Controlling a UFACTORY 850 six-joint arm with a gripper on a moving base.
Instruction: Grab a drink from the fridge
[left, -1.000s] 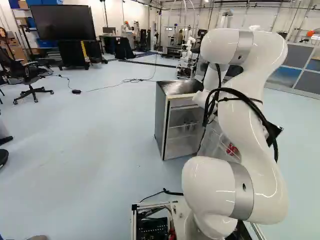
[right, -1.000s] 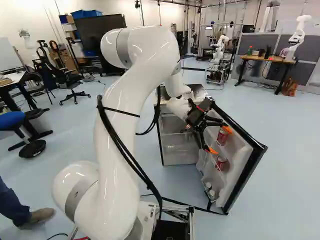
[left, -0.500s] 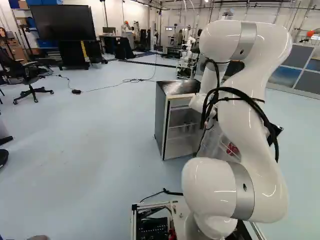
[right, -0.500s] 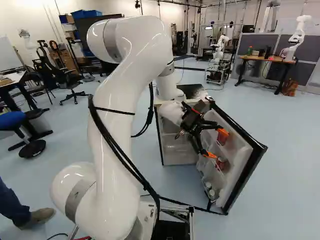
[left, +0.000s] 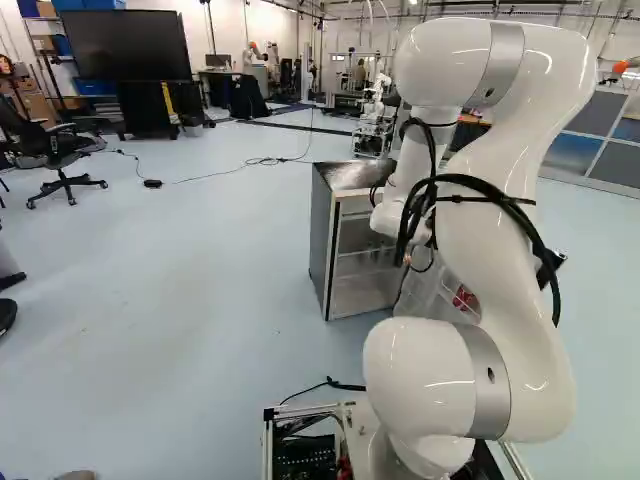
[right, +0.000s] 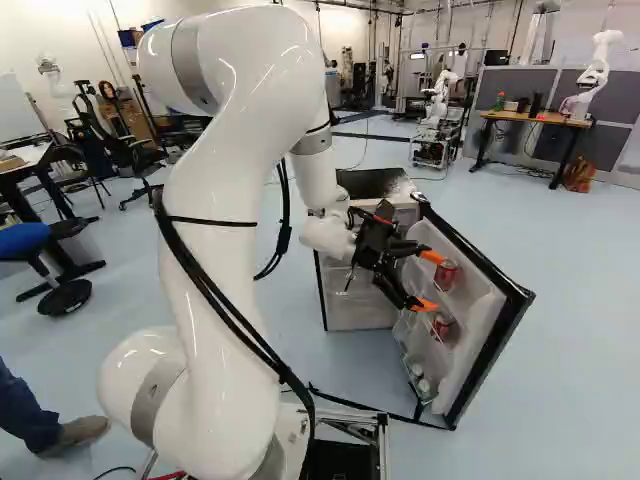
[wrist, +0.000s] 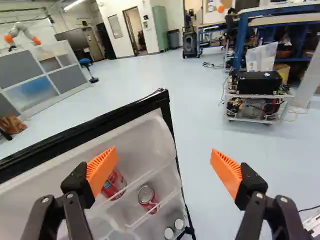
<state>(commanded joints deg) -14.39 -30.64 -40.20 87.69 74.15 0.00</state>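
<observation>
Red cans with pale markings, the upper can (right: 448, 275) and the lower can (right: 443, 326), sit in separate racks on the open door (right: 520, 296) of a fridge (left: 322, 240); the lower shows its silver top. A white arm (right: 220, 250) arches high and drops toward them, its black hand (right: 430, 280) angled at the racks, orange-padded fingers spread wide apart. In the wrist view, one pad (wrist: 101, 170) partly covers the upper can.
</observation>
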